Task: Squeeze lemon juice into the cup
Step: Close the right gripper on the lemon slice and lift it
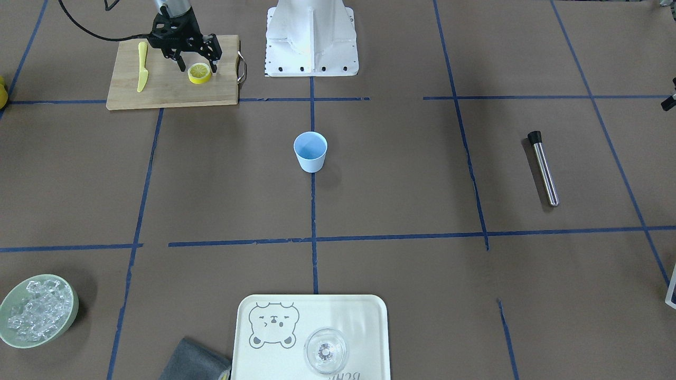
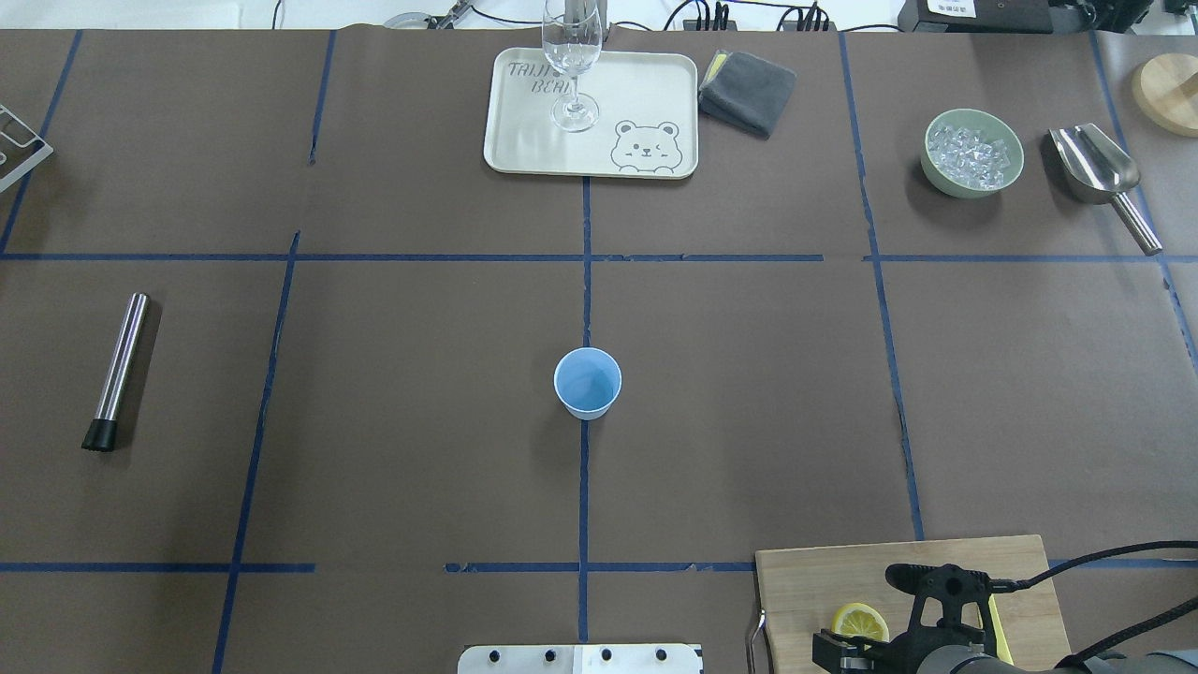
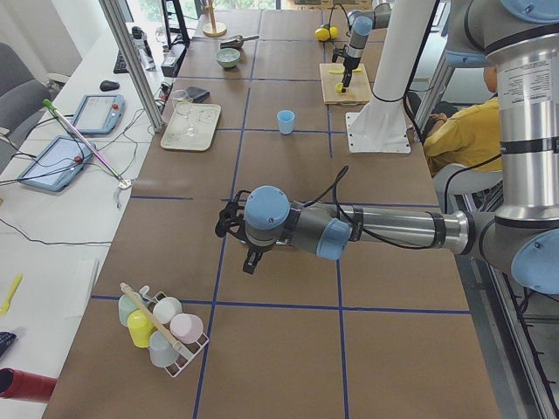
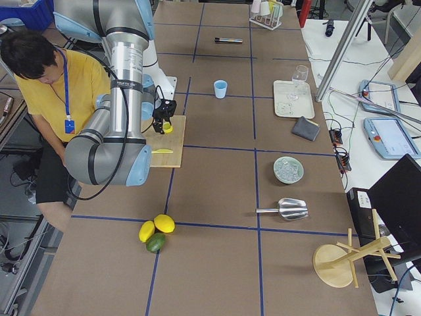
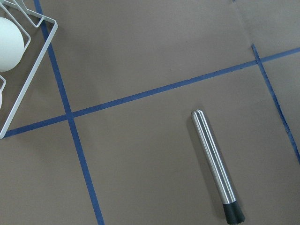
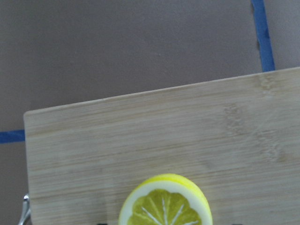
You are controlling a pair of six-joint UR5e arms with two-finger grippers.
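Revealing what the wrist view cropped, the front view showed the right end effector (image 1: 198, 67) open astride the flat, face-up lemon (image 1: 199, 73).

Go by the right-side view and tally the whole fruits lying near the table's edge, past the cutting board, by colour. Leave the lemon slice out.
Yellow fruits: 2
Green fruit: 1
Total: 3
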